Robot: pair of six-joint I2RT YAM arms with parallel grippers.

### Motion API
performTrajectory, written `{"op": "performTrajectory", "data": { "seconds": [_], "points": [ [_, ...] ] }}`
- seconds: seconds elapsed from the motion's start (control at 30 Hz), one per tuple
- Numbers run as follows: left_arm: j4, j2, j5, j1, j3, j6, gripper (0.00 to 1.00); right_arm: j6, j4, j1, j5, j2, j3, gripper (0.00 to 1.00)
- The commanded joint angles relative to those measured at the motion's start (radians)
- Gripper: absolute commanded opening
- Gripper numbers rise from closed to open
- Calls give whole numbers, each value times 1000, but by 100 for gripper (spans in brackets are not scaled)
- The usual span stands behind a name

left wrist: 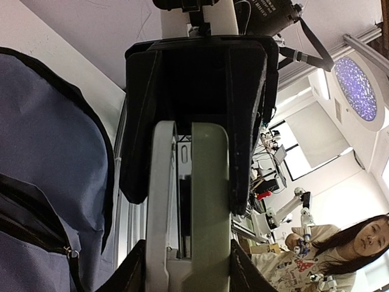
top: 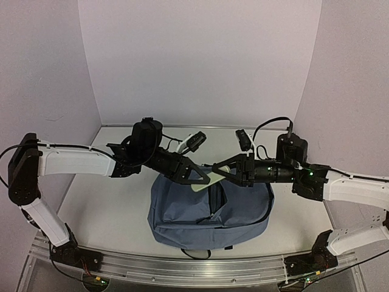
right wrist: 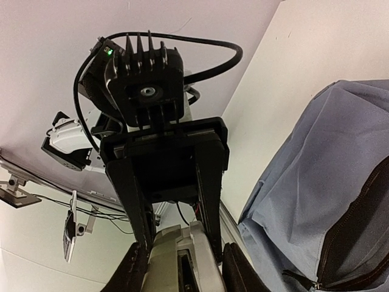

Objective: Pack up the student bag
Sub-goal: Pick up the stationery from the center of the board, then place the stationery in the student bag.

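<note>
top view: my left gripper (top: 196,176) and my right gripper (top: 230,171) meet nose to nose just above the student bag (top: 200,216), whose dark zip opening lies directly below them. each holds one end of a pale green case (top: 205,181).

left wrist view: my left fingers (left wrist: 129,272) are closed part-way onto the near end of the case. beyond them, the right gripper's black fingers press both flanks of the far end. bag fabric sits off to the left.

right wrist view: my right fingers (right wrist: 234,271) flank the case narrowly and look clamped on it. the bag lies to the right and lower.

my worry: if the left lets go while the right's hold is shallow, the case could tip and drop beside the opening. pulling while both clamp could twist it loose.
</note>
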Motion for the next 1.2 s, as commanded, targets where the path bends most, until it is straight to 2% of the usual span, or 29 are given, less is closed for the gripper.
{"op": "performTrajectory", "data": {
  "seconds": [0.0, 0.07, 0.13, 0.23, 0.3, 0.47, 0.7, 0.93, 1.07, 1.17],
  "points": [
    [-79, -32, -150, 1, 47, 38, 53, 47, 11, 0, 116, -71, -36, 0],
    [-139, -54, -246, 2, 46, 60, 68, 59, 4, -1, 197, -103, -60, 0],
    [-234, -84, -359, 6, 45, 79, 80, 51, -76, -1, 325, -136, -63, 0],
    [-373, -116, -539, 11, 51, 82, 88, 20, -275, -3, 534, -157, -32, 0],
    [-469, -120, -644, 11, 70, 86, 90, -12, -370, -3, 608, -157, -10, 0],
    [-612, -122, -824, 10, 74, 47, 93, -58, -436, -1, 662, -132, -1, 0],
    [-612, -121, -829, 30, 25, -20, 94, -72, -360, 13, 559, -36, 8, 0],
    [-644, -121, -848, 48, 27, -31, 94, -74, -325, 36, 543, 32, 30, 0],
    [-738, -46, -888, 4, 165, 29, 90, -69, -323, 48, 571, 20, 40, 0],
    [-823, 40, -934, -66, 328, 71, 90, -66, -323, 47, 593, 8, 40, 0]
  ]
}}
